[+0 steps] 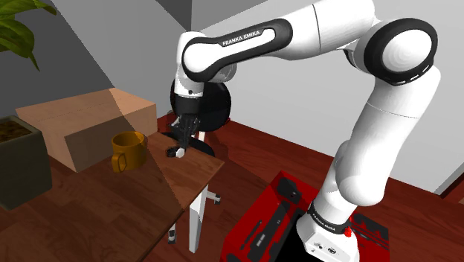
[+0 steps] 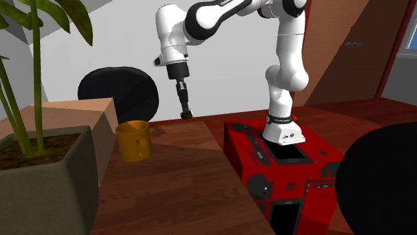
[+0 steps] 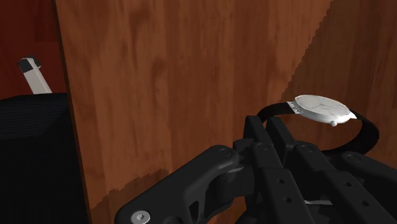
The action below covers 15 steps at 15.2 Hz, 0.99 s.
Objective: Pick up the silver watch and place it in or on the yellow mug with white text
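the watch (image 3: 323, 109) had a pale silver round face with a small crown on its rim, and a black strap bent into a loop. the gripper (image 3: 266, 124) had its two black fingers nearly together, pinched on the strap beside the face. in the shoulder view the watch (image 1: 178, 152) was a small white spot under the gripper (image 1: 181, 145), near the desk's (image 1: 189, 175) far edge, toward the corner nearest the red stand (image 1: 275, 223). we could not tell whether it touched the wood or hung just above it. part of the strap was hidden behind the fingers.

in the second exterior view the gripper (image 2: 186, 113) stood over the far edge of the desk (image 2: 174, 173), and we could not make out the watch there.

we counted one watch, one yellow mug (image 1: 128, 151), one brown box (image 1: 82, 126) and one potted plant (image 1: 18, 160). the mug stood upright, well apart from the watch and just beside the box.
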Each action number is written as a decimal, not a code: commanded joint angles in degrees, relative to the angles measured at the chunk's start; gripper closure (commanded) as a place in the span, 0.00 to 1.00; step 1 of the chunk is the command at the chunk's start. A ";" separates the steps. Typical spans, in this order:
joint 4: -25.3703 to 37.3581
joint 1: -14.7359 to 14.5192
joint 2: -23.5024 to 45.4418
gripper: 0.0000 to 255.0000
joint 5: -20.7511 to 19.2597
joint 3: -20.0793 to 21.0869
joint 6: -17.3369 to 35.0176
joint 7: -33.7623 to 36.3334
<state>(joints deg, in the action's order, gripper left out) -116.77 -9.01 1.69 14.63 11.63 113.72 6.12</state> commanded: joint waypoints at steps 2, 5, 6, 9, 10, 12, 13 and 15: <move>1.67 0.07 -0.64 1.00 -0.11 -0.06 -2.30 0.44; 3.26 0.14 -1.28 1.00 -0.19 -0.13 -4.48 0.85; 3.81 0.16 -1.47 1.00 -0.22 -0.15 -5.21 0.99; 5.54 0.23 -1.97 1.00 -0.30 -0.21 -7.40 1.41; 6.14 0.25 -2.11 1.00 -0.33 -0.23 -8.13 1.55; 7.39 0.29 -2.36 1.00 -0.39 -0.27 -9.60 1.84; 8.03 0.30 -2.46 1.00 -0.41 -0.30 -10.33 1.98; 9.20 0.34 -2.62 1.00 -0.46 -0.33 -11.63 2.24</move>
<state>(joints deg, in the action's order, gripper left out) -108.26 -8.71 -0.95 14.22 11.33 102.78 8.26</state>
